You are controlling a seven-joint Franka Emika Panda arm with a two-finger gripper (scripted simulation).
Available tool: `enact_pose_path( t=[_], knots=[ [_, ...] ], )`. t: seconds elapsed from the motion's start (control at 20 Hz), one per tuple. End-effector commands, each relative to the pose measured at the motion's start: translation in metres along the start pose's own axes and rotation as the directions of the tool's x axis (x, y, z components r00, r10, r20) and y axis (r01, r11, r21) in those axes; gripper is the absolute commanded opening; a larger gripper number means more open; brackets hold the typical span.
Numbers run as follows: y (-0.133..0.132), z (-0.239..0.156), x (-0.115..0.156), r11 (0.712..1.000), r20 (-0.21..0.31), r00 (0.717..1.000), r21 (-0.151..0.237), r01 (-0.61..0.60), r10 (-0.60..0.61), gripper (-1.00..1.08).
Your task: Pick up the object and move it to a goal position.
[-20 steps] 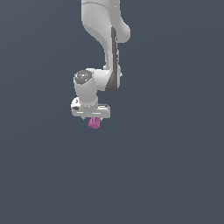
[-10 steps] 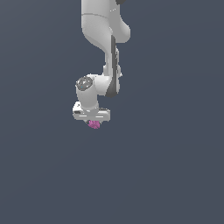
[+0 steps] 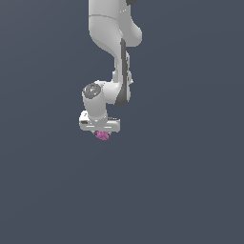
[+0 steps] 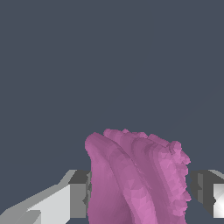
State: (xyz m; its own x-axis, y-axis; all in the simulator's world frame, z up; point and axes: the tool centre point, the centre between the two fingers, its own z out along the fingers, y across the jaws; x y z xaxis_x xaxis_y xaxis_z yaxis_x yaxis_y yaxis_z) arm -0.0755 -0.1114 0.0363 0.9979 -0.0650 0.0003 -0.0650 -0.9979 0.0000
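The white arm point(image 3: 114, 52) descends from twelve o'clock in the exterior view, its smooth, glossy rounded segments joined by dark grey seams, and ends in a flat pale bar that carries the gripper point(image 3: 101, 133). The gripper is clamped on the object point(image 3: 102, 136), a small magenta-pink lump that pokes out just under the bar at about six o'clock from the wrist, much smaller than the gripper's body. In the wrist view the object point(image 4: 138, 179) fills the space between the two fingers point(image 4: 76, 194): its surface is faceted and matte, folded into several long curved ridges that run side by side like overlapping lobes, with a jagged, bumpy edge along one flank. The fingers are blocky and angular, light grey with darker grey inner faces, one pressed against each side of the lump. Behind everything lies a flat, even slate-blue ground with no visible texture, and no shadow or contact shows beneath the object in the exterior view.
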Motion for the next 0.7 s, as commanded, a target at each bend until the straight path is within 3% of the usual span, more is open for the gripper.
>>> enact_pose_path(
  t=[0.0,0.65],
  knots=[
    [0.000,0.000,0.001,1.000,-0.001,1.000,0.000,0.000,0.000,-1.00],
    [0.010,-0.046,0.025,1.000,-0.001,1.000,0.000,0.000,0.000,-1.00]
  ],
)
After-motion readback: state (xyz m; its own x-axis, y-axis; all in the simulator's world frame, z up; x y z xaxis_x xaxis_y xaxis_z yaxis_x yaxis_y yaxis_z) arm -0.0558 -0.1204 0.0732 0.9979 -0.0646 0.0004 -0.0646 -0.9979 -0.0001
